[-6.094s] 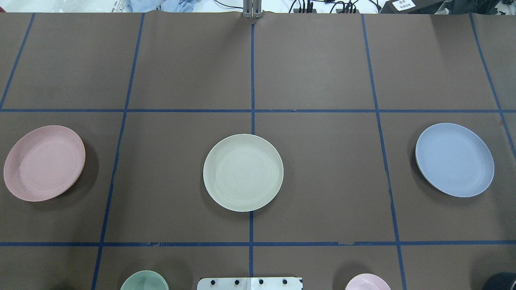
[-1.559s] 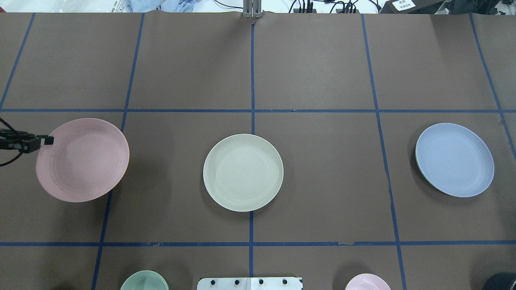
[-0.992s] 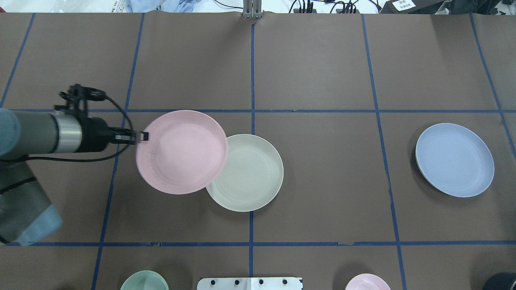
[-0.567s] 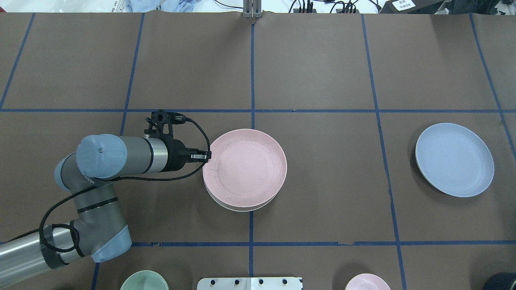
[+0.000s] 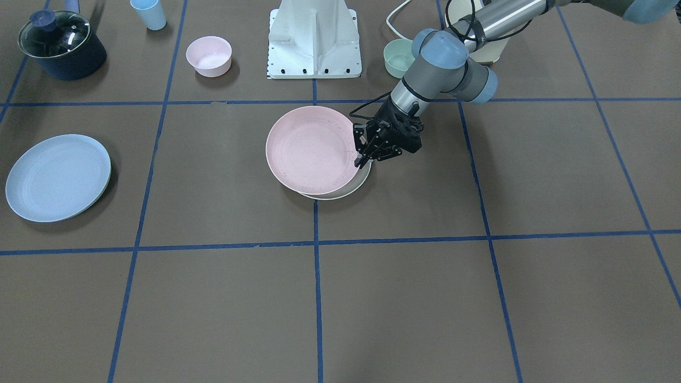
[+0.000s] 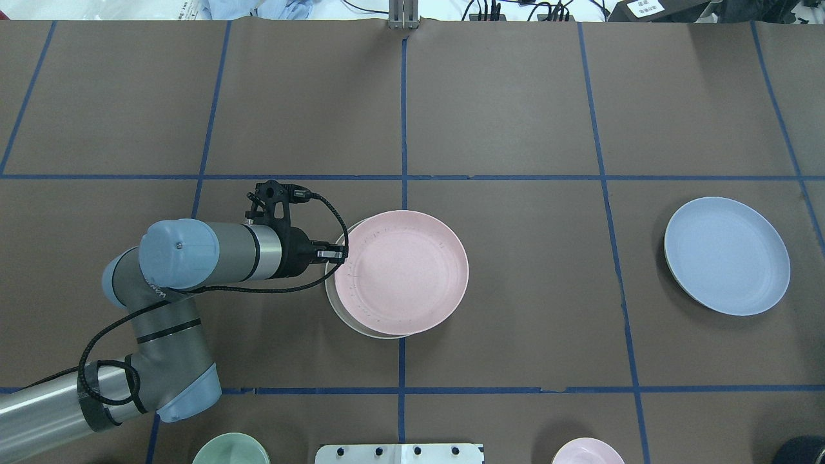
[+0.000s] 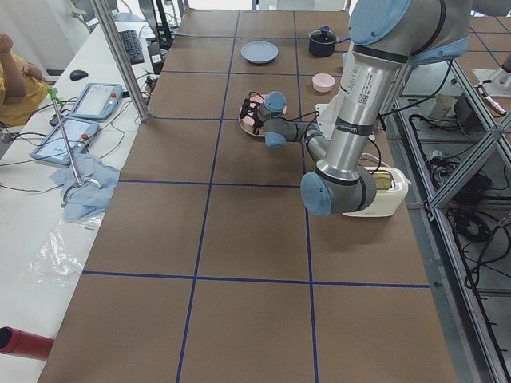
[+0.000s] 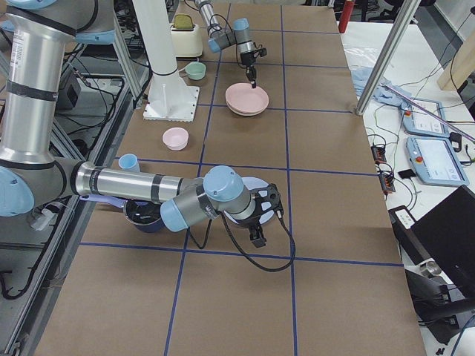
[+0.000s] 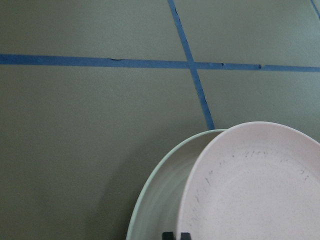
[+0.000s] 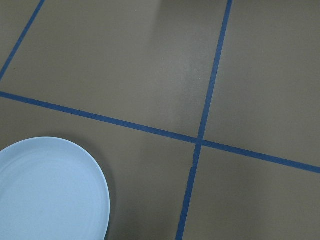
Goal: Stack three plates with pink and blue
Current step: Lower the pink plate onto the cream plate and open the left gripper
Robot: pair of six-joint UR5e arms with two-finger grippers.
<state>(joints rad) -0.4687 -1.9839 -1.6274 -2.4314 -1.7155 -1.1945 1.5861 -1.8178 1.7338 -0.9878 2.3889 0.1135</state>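
Left gripper (image 6: 335,254): jaws narrow, pinched on the rim of the pink plate (image 6: 409,270) at the edge nearest the arm. In the left wrist view the fingertips (image 9: 175,235) just poke in at the bottom edge against the plate. Left arm reaches in roughly level from the robot's left side, with a cable looped around the wrist.

Pink plate sits over the cream plate (image 6: 338,306) at table centre, right side up. It is not concentric but shifted toward the robot's right, so a cream crescent shows on the gripper side and the near side. Can't tell if the pink plate rests fully on the cream one or is held just above it.

Right gripper (image 8: 257,236): seen only in the exterior right view, low over the table; open or closed can't be told. Its wrist camera catches part of the blue plate (image 10: 50,192) in the lower left.

Blue plate (image 6: 727,256) lies flat, alone, well apart from the other two on the robot's right side.

Near the robot base (image 5: 314,40): green bowl (image 5: 398,57), pink bowl (image 5: 208,55), blue cup (image 5: 149,13), dark lidded pot (image 5: 61,45).
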